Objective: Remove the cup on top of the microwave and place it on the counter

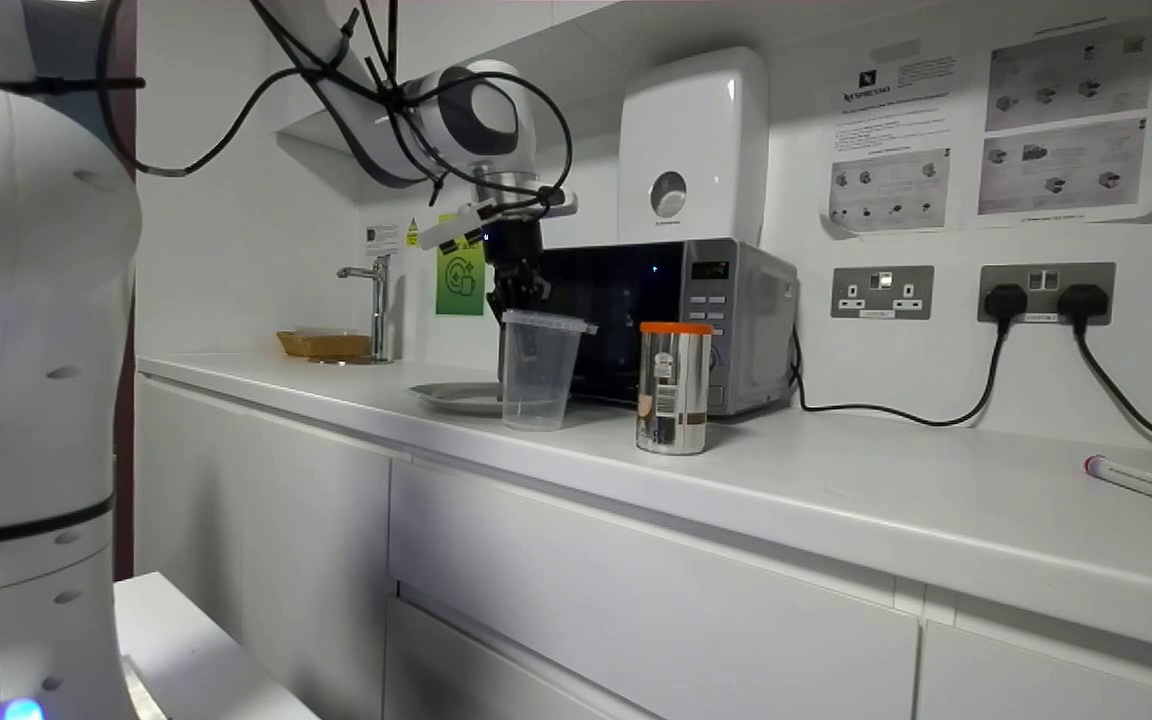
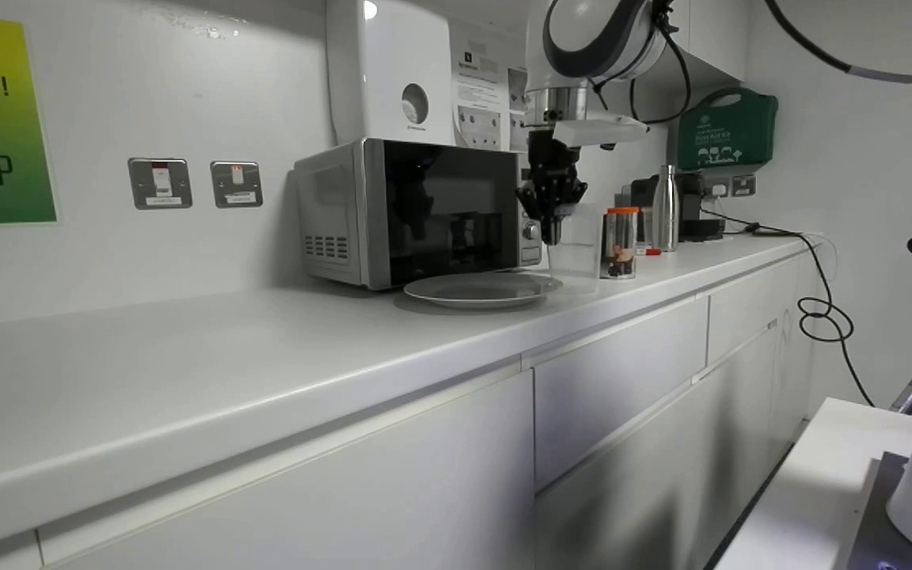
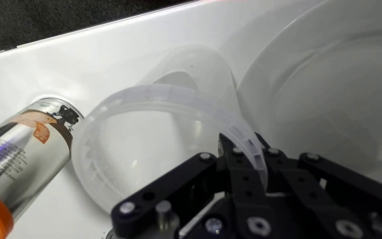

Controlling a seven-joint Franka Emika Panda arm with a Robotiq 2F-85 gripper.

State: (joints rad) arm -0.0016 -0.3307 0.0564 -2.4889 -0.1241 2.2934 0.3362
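The clear cup (image 1: 541, 378) is upright at the counter surface in front of the microwave (image 1: 626, 310); it also shows faintly in an exterior view (image 2: 579, 257). Its base appears to touch the white counter (image 1: 886, 490). My gripper (image 1: 514, 350) points down at the cup's side, also seen in an exterior view (image 2: 552, 236). In the wrist view the fingers (image 3: 240, 141) are close together, with the cup's rim (image 3: 164, 94) and wall running between them. One finger is inside the cup and one outside. The microwave (image 2: 448, 218) has its door closed.
A grey-white plate (image 2: 480, 293) lies right beside the cup; it fills the right of the wrist view (image 3: 343, 99). A metallic canister with an orange lid (image 1: 674, 400) stands on the cup's other side. A red marker (image 1: 1151, 486), a metal flask (image 2: 666, 210) and a tap (image 1: 379, 305) are farther off.
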